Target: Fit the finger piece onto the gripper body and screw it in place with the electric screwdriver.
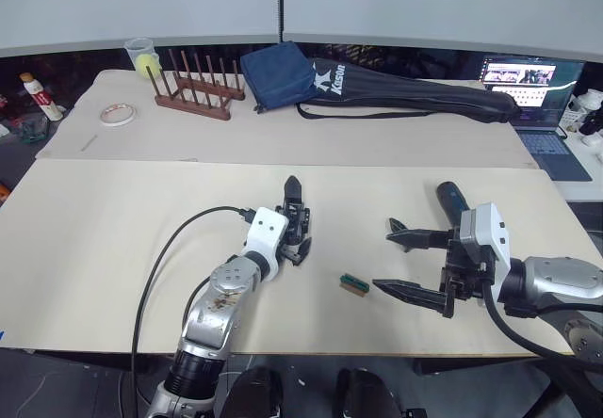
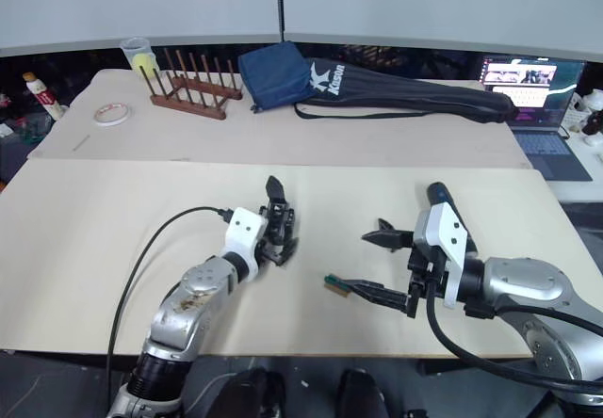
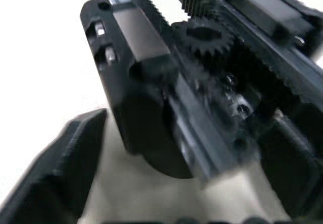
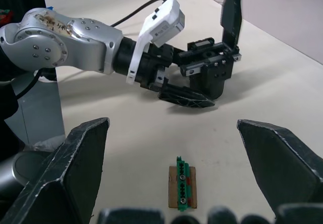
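The gripper body (image 1: pixel 299 222) is a small black block with gears and a pointed finger (image 1: pixel 293 192) sticking up, mid-table. My left gripper (image 1: pixel 300 245) is open around the gripper body (image 3: pixel 166 98), one finger on each side. In the right wrist view one left finger (image 4: pixel 184 97) lies along the base of the body (image 4: pixel 212 75). My right gripper (image 1: pixel 382 256) is open and holds nothing, a hand's width to the right. The electric screwdriver (image 1: pixel 450 197), dark blue, lies just behind the right wrist. The finger piece lies on the table by the right gripper's far finger.
A tiny green-and-red piece (image 1: pixel 354 284) lies between my grippers, near the front edge. At the back are a wooden rack (image 1: pixel 193 88), a blue bag (image 1: pixel 278 74), a long black bag (image 1: pixel 415 98), a tape roll (image 1: pixel 118 114) and a cup (image 1: pixel 141 57). A laptop (image 1: pixel 532 88) stands far right.
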You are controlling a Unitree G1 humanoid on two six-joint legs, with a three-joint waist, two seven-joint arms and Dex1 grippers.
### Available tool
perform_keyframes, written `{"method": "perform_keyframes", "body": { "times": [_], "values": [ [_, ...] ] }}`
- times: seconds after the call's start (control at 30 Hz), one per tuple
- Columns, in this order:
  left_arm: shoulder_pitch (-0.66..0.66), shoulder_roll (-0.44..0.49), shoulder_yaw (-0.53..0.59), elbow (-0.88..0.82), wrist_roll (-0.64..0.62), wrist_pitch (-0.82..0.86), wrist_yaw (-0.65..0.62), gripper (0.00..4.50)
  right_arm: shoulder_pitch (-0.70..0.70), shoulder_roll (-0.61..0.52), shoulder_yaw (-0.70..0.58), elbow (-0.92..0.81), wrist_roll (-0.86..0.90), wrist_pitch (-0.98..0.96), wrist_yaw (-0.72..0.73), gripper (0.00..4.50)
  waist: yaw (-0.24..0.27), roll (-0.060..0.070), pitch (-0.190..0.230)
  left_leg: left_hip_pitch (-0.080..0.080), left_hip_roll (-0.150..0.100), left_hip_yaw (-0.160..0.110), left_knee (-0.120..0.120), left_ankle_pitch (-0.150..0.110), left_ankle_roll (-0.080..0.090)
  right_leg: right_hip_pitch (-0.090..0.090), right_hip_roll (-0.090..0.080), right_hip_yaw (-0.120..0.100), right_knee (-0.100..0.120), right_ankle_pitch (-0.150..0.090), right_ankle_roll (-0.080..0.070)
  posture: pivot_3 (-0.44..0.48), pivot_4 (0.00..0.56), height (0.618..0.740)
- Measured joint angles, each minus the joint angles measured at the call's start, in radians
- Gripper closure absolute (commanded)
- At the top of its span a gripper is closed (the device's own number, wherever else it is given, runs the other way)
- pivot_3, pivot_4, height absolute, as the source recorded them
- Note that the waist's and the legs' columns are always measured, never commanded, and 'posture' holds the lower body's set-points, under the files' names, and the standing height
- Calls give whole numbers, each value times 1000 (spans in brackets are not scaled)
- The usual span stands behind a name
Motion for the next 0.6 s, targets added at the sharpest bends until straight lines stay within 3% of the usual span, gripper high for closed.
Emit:
{"method": "perform_keyframes", "body": {
  "times": [0.17, 0.3, 0.6],
  "values": [
    [17, 193, 22, 4, -89, -47, -235, 45, -8, 0, 3, 2, -6, 0, 1, 0, -1, 0, 0, 1, 1, 0, 0, 0, -1, 0, 0, -1, 1, -1, -1, 0, 150, 740],
    [-49, 294, 14, 136, -111, -178, -422, 45, -27, 0, 6, 11, -7, 0, 1, 0, 5, 1, 0, 0, 0, 0, 0, 0, 0, 0, 0, -1, 0, -3, -5, 0, 150, 740],
    [-313, 281, 14, 582, -117, -438, -648, 45, -30, 0, 3, -3, -6, 0, -9, 0, 6, 1, 0, 0, 0, 1, 1, 0, 0, 0, -1, -1, 0, 0, 0, 0, 150, 740]
  ]
}}
